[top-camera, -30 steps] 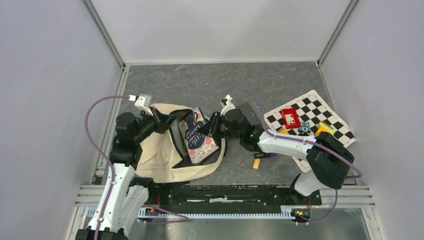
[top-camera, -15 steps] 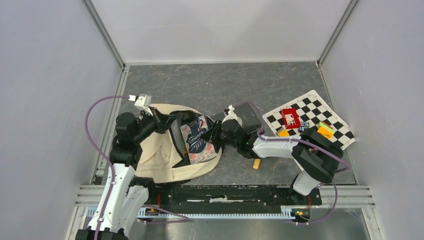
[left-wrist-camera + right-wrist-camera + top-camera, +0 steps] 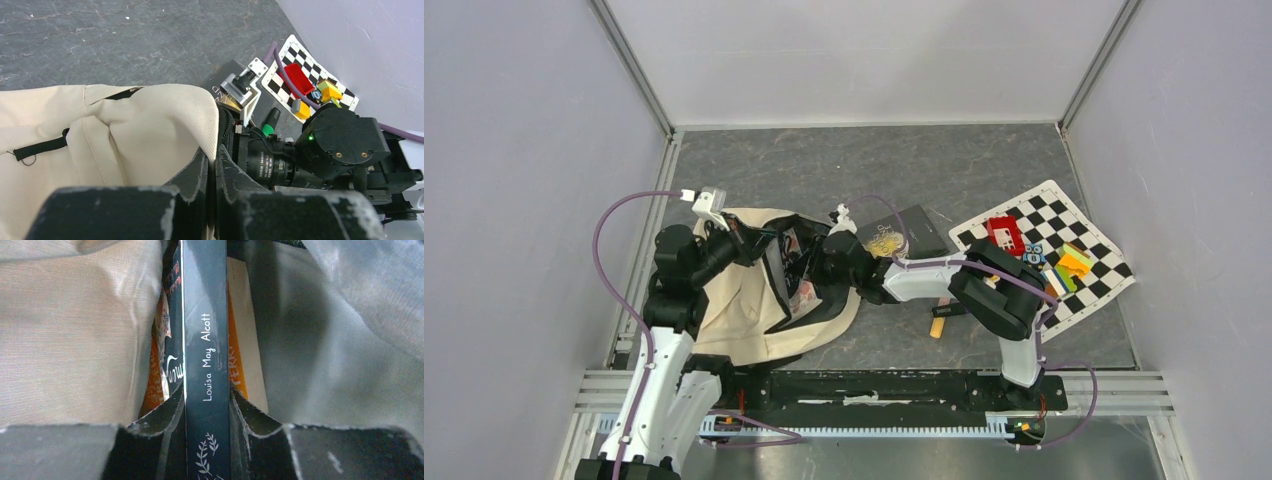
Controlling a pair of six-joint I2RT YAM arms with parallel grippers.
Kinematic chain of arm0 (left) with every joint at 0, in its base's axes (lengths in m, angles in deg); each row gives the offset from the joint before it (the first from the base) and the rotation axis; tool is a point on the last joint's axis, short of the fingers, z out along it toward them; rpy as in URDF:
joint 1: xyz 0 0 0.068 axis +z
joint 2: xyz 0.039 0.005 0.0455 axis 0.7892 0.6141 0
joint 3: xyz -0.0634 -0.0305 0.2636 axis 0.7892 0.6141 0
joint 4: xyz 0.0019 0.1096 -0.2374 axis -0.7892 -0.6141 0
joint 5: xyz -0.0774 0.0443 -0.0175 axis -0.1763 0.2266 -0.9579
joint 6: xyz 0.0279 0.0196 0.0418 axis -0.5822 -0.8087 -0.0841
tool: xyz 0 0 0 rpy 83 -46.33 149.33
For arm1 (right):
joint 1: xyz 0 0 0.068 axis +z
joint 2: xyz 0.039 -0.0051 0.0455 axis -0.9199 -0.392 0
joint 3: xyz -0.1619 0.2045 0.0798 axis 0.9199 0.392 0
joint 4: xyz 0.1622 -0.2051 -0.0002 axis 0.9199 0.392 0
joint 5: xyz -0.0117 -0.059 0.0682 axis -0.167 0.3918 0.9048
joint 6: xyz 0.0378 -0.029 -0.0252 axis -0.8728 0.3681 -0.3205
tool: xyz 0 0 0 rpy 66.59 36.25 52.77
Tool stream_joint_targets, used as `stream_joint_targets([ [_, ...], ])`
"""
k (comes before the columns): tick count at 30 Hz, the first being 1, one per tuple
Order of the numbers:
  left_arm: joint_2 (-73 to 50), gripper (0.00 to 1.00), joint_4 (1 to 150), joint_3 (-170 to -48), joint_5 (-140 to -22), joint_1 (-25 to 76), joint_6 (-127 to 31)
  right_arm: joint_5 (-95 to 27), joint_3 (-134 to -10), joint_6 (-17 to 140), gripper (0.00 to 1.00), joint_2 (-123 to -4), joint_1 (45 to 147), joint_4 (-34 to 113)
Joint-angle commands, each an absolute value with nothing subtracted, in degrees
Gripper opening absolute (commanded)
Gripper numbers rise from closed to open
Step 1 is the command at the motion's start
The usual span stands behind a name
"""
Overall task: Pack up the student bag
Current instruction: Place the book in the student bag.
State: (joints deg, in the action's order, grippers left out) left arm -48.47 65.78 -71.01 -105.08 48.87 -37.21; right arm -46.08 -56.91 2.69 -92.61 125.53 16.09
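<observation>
Looking at the counter (image 3: 984,170), I see the right claw (image 3: 822,268) has gone deeper into the student bag (image 3: 729,300) than a moment ago. Back then the flowery cover of the book (image 3: 207,340) showed at the bag's mouth. Now it is almost all hidden inside.

The bag lies flat on the left side of the counter, beside the left arm. Its long way runs roughly from near to far, and its open mouth points right, toward the right arm.

The left claw (image 3: 212,165) is pinched tight on the cream rim at the far end of the mouth and holds it up. The right claw is inside the bag, with grey lining around it, and is clamped on the book's dark spine. The spine points straight into the bag. An orange book (image 3: 232,360) sits just beside it.

Farther back, a dark book (image 3: 899,232) lies on the counter just outside the bag. Beyond it to the right is a checkered mat (image 3: 1064,215).
</observation>
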Motion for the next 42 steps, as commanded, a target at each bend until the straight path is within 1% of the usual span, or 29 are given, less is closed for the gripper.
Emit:
stream_joint_targets([
  [1, -49.29, 0.05, 70.92, -71.23, -106.97, 49.10, -35.03, -46.72, -59.78, 6.84, 0.18, -94.72, 125.98, 16.33],
  [4, -49.29, 0.05, 70.90, -71.20, -106.97, 49.07, -35.02, -47.22, -59.79, 10.13, 0.50, -93.83, 125.99, 17.62],
  [7, -49.35, 0.05, 70.89, -71.29, -106.84, 49.11, -35.10, -50.79, -58.54, 13.96, 0.67, -91.33, 125.99, 20.70],
  [8, -49.44, 0.04, 70.87, -71.29, -106.81, 49.05, -35.10, -52.06, -57.77, 15.38, 0.71, -90.41, 125.98, 21.67],
  [10, -49.59, 0.05, 70.88, -71.24, -106.75, 49.11, -35.26, -54.00, -55.34, 18.32, 0.77, -88.11, 125.89, 22.64],
  [13, -49.61, 0.05, 70.76, -71.20, -106.45, 49.12, -35.32, -54.53, -52.19, 21.26, 0.79, -85.05, 125.89, 23.69],
  [15, -49.59, 0.05, 70.71, -71.26, -106.45, 49.12, -35.33, -54.17, -50.33, 22.61, 0.78, -82.93, 125.89, 24.43],
  [19, -49.50, 0.05, 70.72, -71.29, -106.45, 49.08, -35.28, -52.67, -47.66, 24.02, 0.73, -80.89, 125.89, 24.88],
  [23, -49.44, 0.05, 70.67, -71.19, -106.39, 49.12, -35.28, -48.40, -47.39, 23.81, 0.67, -83.15, 125.90, 24.07],
  [27, -49.28, 0.05, 70.62, -71.16, -106.36, 49.12, -35.28, -43.58, -49.18, 23.17, 0.64, -85.91, 125.88, 22.51],
  [31, -49.18, 0.05, 70.61, -71.15, -106.32, 49.04, -35.28, -41.37, -50.92, 22.07, 0.54, -87.12, 126.06, 19.55],
  [36, -49.17, 0.05, 70.62, -71.20, -106.27, 49.11, -35.29, -39.07, -56.13, 22.04, 0.40, -90.76, 126.66, 18.86],
  [42, -49.15, 0.05, 70.67, -71.18, -106.27, 49.09, -35.30, -38.50, -61.13, 21.96, 0.33, -95.71, 128.33, 16.28],
])
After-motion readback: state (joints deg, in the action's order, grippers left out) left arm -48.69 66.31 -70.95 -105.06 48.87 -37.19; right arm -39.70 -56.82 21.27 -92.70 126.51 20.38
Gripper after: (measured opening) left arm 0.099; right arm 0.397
